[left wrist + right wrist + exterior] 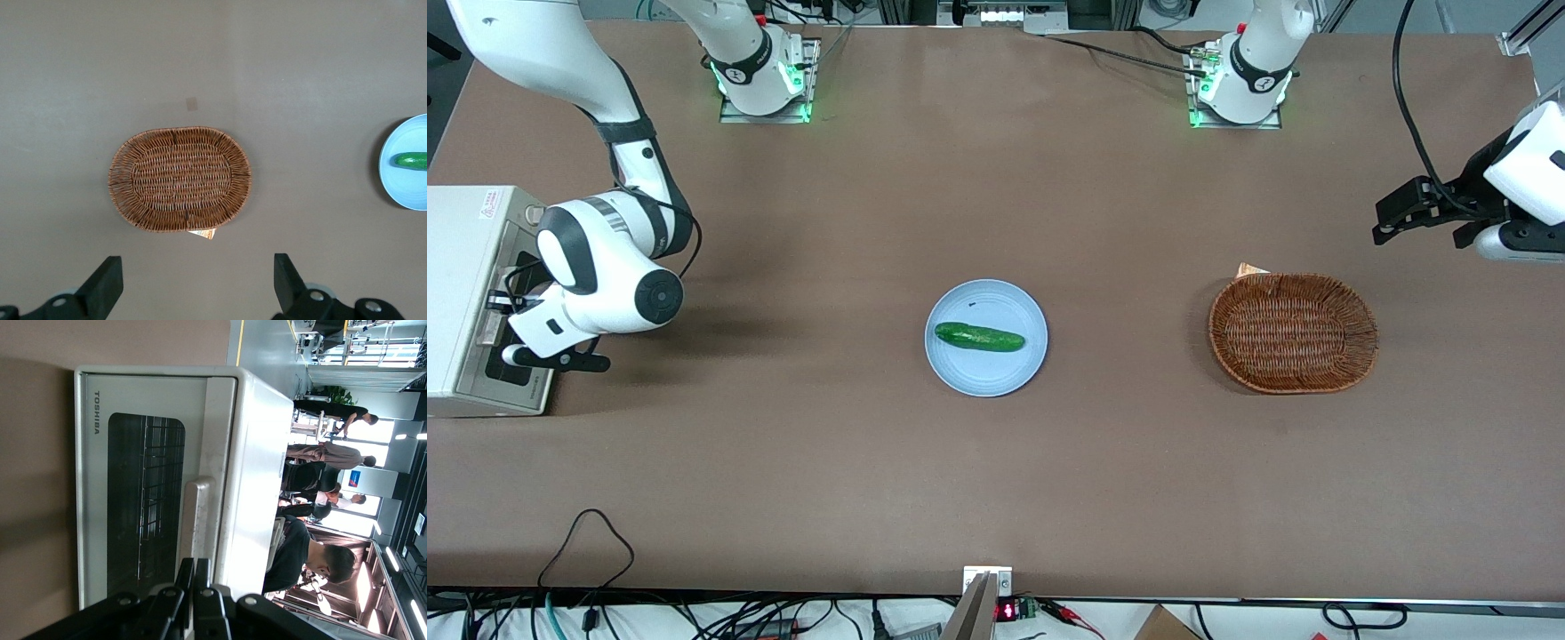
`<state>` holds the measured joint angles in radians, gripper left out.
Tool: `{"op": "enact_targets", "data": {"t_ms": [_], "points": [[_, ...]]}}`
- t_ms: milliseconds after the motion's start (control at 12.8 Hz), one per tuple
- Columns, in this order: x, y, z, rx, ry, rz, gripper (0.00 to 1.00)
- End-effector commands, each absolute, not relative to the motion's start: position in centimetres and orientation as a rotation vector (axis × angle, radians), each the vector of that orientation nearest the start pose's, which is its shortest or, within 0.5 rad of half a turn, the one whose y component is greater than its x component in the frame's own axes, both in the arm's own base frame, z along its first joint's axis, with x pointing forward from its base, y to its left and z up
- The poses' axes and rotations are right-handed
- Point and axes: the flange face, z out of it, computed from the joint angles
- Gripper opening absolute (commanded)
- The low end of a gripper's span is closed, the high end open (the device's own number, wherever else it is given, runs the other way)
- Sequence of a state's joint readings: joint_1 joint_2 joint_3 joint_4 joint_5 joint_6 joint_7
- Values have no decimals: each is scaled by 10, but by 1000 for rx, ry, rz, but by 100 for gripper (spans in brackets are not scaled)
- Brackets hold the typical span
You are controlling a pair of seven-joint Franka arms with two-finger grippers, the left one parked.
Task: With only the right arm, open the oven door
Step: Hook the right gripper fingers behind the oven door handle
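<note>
Table's working-arm end: shut tool (193,577) just before oven door (143,500) handle

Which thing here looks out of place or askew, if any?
Only one: a pale card-like scrap pokes out from under the wicker basket rim. The cucumber lies on its plate, and the oven door is shut, with the gripper shut at its handle.
</note>
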<state>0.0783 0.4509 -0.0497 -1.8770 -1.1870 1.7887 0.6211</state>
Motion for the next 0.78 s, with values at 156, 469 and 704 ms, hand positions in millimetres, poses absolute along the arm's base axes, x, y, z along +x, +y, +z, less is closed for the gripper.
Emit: {"op": "enact_targets", "data": {"t_ms": [156,469,704], "points": [[604,-79,280,1946,0,-43,0],[603,-90,278,1937,-6,-48,0],[602,-94,276,1939,-21,-43,0]]}}
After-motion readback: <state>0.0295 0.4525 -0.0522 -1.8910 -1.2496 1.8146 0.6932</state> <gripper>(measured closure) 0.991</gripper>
